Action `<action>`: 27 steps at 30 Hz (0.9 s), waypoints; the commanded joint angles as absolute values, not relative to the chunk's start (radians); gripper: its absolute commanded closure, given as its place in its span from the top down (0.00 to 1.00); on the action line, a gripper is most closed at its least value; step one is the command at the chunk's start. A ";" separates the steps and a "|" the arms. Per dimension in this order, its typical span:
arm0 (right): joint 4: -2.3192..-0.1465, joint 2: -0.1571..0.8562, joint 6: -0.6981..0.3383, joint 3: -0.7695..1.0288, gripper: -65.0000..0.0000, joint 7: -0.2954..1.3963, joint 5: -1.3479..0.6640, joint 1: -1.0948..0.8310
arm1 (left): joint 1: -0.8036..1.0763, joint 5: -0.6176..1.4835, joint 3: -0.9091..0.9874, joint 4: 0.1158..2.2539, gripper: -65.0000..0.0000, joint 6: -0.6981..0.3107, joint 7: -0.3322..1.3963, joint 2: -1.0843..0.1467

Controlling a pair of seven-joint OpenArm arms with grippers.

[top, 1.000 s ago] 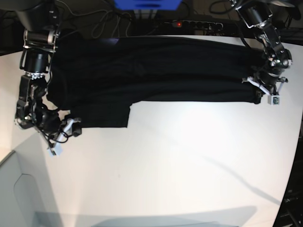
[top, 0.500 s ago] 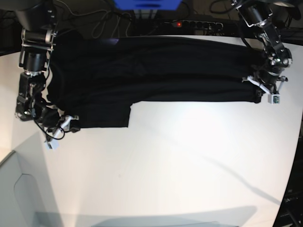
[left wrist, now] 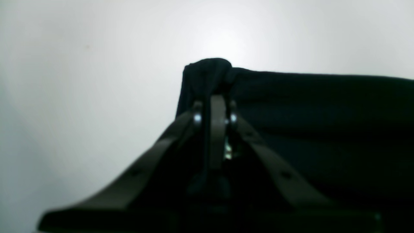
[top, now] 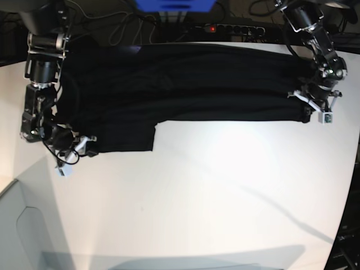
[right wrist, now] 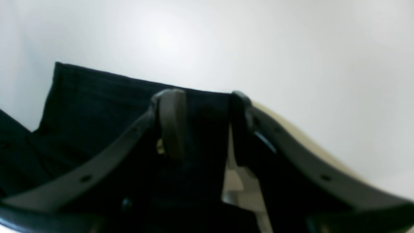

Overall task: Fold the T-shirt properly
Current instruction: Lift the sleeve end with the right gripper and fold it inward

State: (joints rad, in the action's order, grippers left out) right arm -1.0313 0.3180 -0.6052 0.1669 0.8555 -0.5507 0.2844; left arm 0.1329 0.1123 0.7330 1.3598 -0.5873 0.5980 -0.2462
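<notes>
Left fingers (left wrist: 215, 97): pressed together, pinching a bunched corner of the T-shirt (left wrist: 323, 106); the cloth stands up in a small peak above the tips. In the base view this grip (top: 308, 112) sits at the garment's corner on that view's right.

Right fingers (right wrist: 202, 106): standing partly apart, with the T-shirt's (right wrist: 106, 100) edge between them; the dark cloth fills the gap and its hem runs level with the tips. In the base view they (top: 87, 147) sit at the garment's lower corner on that view's left.

T-shirt (top: 185, 84): black, spread flat in a long band across the far part of the white desk (top: 214, 197); one flap hangs lower on the base view's left.

Edges: near hem stepped between the two grips.

Open room: bare desk surface from the hem to the near edge.
</notes>
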 commanded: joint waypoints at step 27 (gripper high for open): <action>-1.167 0.331 -0.599 0.171 0.00 0.984 -0.516 0.294 | 0.130 0.113 0.739 1.374 0.01 -0.582 0.595 -0.262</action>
